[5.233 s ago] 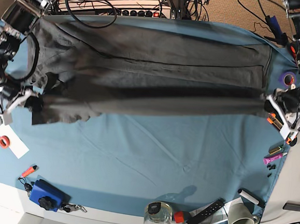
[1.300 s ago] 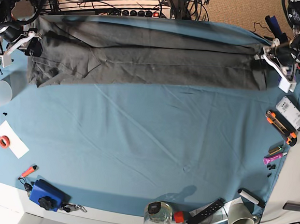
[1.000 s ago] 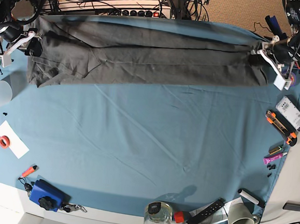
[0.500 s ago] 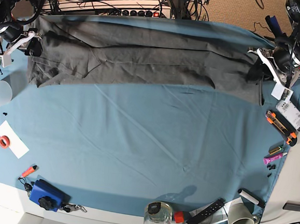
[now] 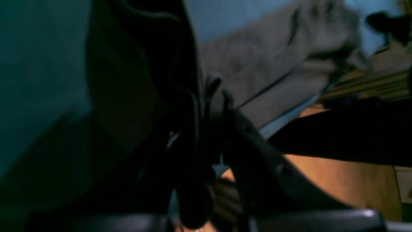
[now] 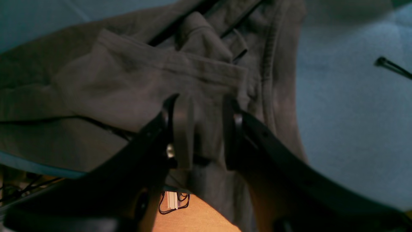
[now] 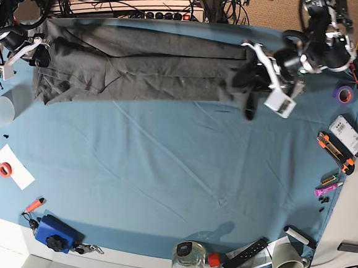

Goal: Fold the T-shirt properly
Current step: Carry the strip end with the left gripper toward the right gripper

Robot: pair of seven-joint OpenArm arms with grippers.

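The T-shirt (image 7: 147, 69) lies as a long, dark grey band along the top of the base view, on the blue table cloth (image 7: 176, 171), running from the upper left corner to just right of centre. Its right end is bunched and lifted where the left gripper (image 7: 258, 75) has it; its left end lies under the right gripper (image 7: 36, 51) at the upper left.

No brand, label or writing can be read anywhere. The white card (image 7: 15, 166) with an orange ring at the left edge and the white tag hanging at the left gripper show no legible text.

The left wrist view shows what the base view cannot: the left gripper (image 5: 214, 96) has its jaws nearly together on a fold of T-shirt (image 5: 264, 80) cloth, with a dark flap of it hanging in the left of the frame. This view is dim and blurred.

The right wrist view shows the right gripper (image 6: 199, 106) with its jaws partly open, standing either side of a ridge of T-shirt (image 6: 128, 83) fabric with a stitched hem to its right; whether they press the cloth I cannot tell.

Only the base view shows the surroundings: a blue box (image 7: 54, 233) at lower left, a glass jar (image 7: 187, 262) at bottom centre, a cup (image 7: 288, 262) at lower right and a purple tape roll (image 7: 343, 94) at upper right.
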